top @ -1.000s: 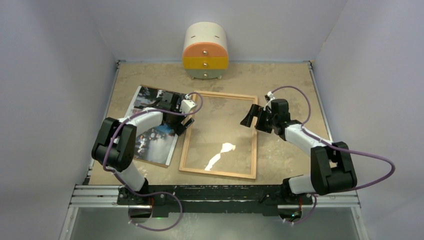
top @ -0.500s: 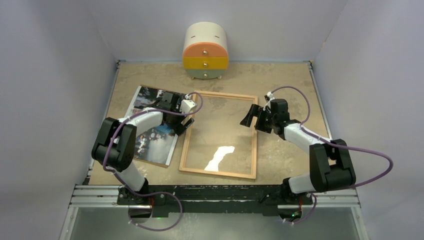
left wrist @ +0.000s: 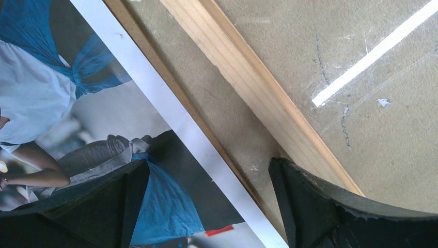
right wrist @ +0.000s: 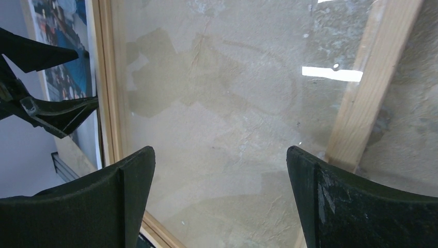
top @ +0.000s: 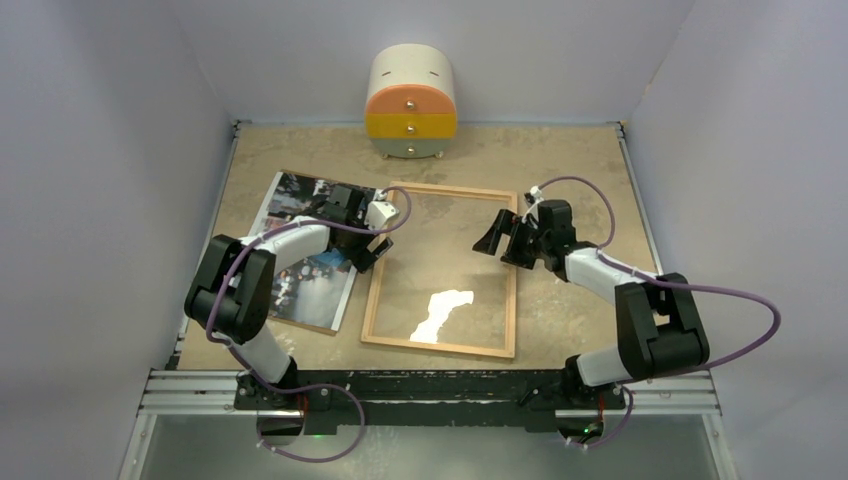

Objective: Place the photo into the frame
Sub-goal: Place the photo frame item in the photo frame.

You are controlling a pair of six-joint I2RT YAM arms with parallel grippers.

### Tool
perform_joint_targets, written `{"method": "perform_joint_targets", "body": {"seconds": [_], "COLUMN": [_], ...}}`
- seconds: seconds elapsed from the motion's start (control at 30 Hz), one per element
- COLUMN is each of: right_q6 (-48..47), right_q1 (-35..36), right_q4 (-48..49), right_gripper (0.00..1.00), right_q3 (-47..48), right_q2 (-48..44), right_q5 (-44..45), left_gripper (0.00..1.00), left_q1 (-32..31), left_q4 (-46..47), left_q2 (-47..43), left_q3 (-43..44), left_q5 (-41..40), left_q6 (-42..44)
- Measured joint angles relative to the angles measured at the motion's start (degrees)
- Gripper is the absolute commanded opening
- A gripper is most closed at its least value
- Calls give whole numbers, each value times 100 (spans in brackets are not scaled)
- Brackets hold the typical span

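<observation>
The light wood frame (top: 440,191) lies flat mid-table with a clear pane in it that glints. The photo (top: 300,285), glossy with blue, white and dark tones, lies left of the frame on a brown backing board. My left gripper (top: 372,243) is open and empty over the photo's right edge (left wrist: 170,111) and the frame's left rail (left wrist: 248,82). My right gripper (top: 497,232) is open and empty above the pane (right wrist: 217,103), just inside the frame's right rail (right wrist: 372,72).
A round cream, orange and yellow drawer cabinet (top: 411,105) stands at the back centre. Grey walls close in the table on the left, right and back. A metal rail (top: 440,392) runs along the near edge by the arm bases.
My right gripper has drifted slightly left over the pane. The frame's bottom right corner has shifted a little. The left gripper has barely moved.
</observation>
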Motion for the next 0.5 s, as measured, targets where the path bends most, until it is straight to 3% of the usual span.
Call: {"method": "perform_joint_targets", "body": {"seconds": [0.3, 0.5], "right_q6": [116, -186], "right_q1": [50, 116], "right_q4": [-13, -879], "right_gripper": [99, 99], "right_q3": [0, 267], "right_q2": [-9, -315], "right_q5": [-74, 402], "left_gripper": [94, 94], "left_q1": [-17, -15], "left_q4": [24, 15], "left_q2": [4, 2], "left_q3": [0, 2], "left_q5": [-2, -7], "left_q6": [0, 2]}}
